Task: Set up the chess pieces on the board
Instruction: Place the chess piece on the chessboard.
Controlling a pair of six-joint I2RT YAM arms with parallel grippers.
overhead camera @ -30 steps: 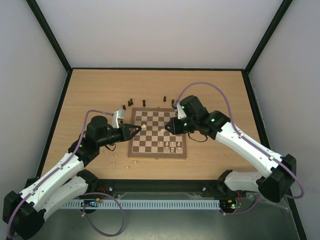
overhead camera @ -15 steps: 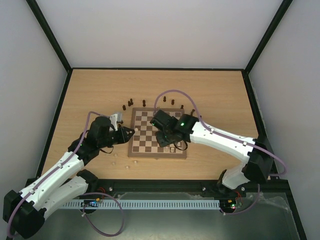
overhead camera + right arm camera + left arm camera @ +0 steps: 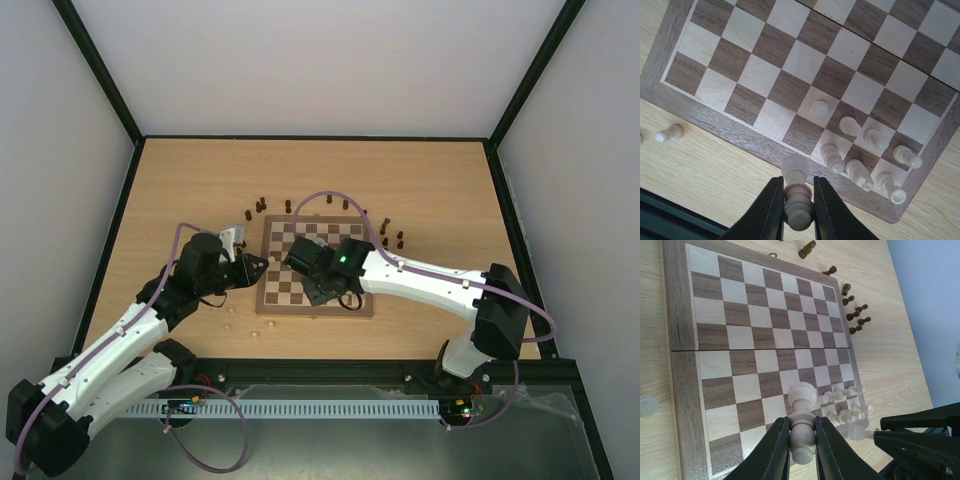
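The left pincer (image 3: 802, 432) is closed on one cream piece (image 3: 802, 396), clamped near its head between two black fingers (image 3: 774, 452). From above, it sits at the left edge of the board (image 3: 285, 235). The right pincer (image 3: 797, 194) grips another cream piece in the same way, base pointing outward, over the board's near border.

Seven cream pieces (image 3: 850, 126) stand on the board, all in its near-right corner. Four form a line in the second row from the near edge and three stand in the nearest row. One more cream piece stands upright on the table (image 3: 715, 170), just off the board's near-left edge.

Eight dark brown pieces (image 3: 855, 315) can be counted in the left wrist view, all on the table rather than the board. Two lie beyond the far edge and six are bunched just off the far-right corner. The overhead view shows four more dark ones near the far-left corner, though they are tiny there. A few pale specks on the table to the near left are too small to count.
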